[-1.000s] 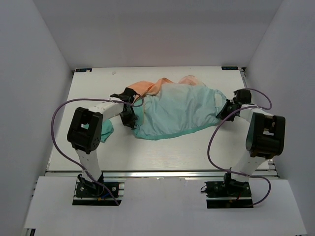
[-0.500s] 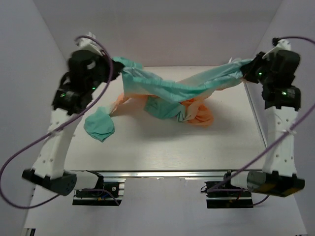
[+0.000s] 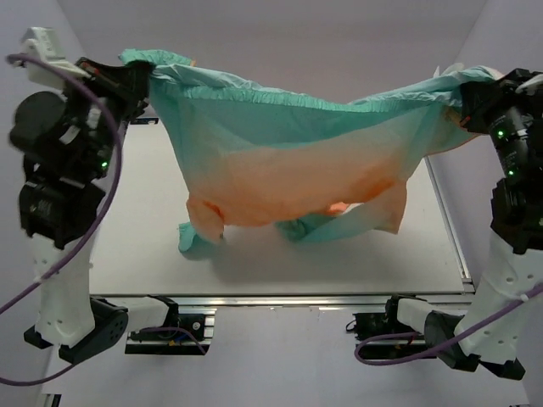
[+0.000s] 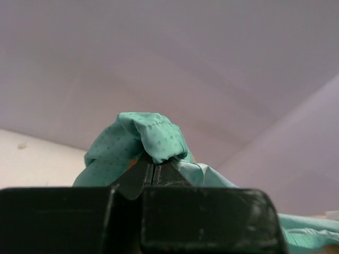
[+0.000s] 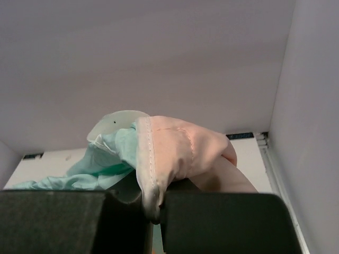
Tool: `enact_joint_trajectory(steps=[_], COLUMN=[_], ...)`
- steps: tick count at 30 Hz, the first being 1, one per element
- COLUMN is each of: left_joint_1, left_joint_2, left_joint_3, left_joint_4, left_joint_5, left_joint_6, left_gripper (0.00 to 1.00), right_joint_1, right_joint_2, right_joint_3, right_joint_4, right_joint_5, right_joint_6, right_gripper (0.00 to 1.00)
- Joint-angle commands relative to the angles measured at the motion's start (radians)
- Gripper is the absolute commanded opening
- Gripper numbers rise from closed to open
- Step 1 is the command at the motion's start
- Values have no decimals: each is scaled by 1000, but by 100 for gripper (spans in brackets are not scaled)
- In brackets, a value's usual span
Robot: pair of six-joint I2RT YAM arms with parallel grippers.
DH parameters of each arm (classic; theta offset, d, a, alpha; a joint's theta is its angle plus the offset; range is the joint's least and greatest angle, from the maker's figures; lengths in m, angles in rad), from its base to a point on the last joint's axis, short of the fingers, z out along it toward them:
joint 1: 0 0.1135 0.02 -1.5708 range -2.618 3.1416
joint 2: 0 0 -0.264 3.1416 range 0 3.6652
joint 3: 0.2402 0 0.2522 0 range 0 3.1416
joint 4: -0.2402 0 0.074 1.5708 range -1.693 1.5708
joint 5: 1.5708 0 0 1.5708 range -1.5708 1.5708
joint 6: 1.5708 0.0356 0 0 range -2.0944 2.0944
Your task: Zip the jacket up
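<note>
Item: jacket (image 3: 288, 161), teal along the upper edge, peach lower down. It is held aloft as a sagging span between the two sets of jaws.
Left jaws: pressed together on a bunched teal fold (image 4: 153, 140).
Right jaws: pinched on a peach-and-teal fold (image 5: 180, 148).
Edges: the upper hem is drawn from one pinch to the other. The body is hung well below the jaws, and the sleeve ends (image 3: 193, 240) are lowest, at or just above the tabletop (image 3: 127, 254).
Room: bare tabletop is shown below and nearer than the span. Enclosure walls (image 3: 297, 42) are seen close outside each set of jaws.
</note>
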State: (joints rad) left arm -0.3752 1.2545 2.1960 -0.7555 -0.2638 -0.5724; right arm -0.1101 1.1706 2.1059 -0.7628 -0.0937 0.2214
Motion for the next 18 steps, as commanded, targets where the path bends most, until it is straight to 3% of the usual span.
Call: enact_joint_trajectory(steps=[1,3,6,8,11,13,14,16,17,18], left_joint_1=[2,7,70,142,232,257,277,294,295,295], left_joint_2=[115,184,342,456,652,750,758,703,647,620], left_joint_3=[-111,-128,-116,-111,55,289,294,216,211,215], left_joint_4=[22,25,74,166,234,240,343,512,612,649], left_joint_5=[-49,-38,104,234,440,535,611,670,652,638], left_joint_6=[17,26,31,8,-41,-55,-104,-159,-178,-178], left_gripper=[0,0,0,0,0,0,0,0,0,0], right_joint_1=[0,0,0,9,45,49,47,49,49,50], right_joint_2=[107,171,305,450,660,757,799,761,677,635], right_joint_3=[-125,-185,-228,-170,111,314,424,366,226,159], right_joint_4=[51,95,201,305,405,466,524,864,990,1237], right_joint_5=[-121,-226,-349,-408,-373,-328,-313,-293,-272,-227], right_joint_6=[-28,-17,-37,-33,-44,17,51,173,212,232], right_gripper=[0,0,0,0,0,0,0,0,0,0])
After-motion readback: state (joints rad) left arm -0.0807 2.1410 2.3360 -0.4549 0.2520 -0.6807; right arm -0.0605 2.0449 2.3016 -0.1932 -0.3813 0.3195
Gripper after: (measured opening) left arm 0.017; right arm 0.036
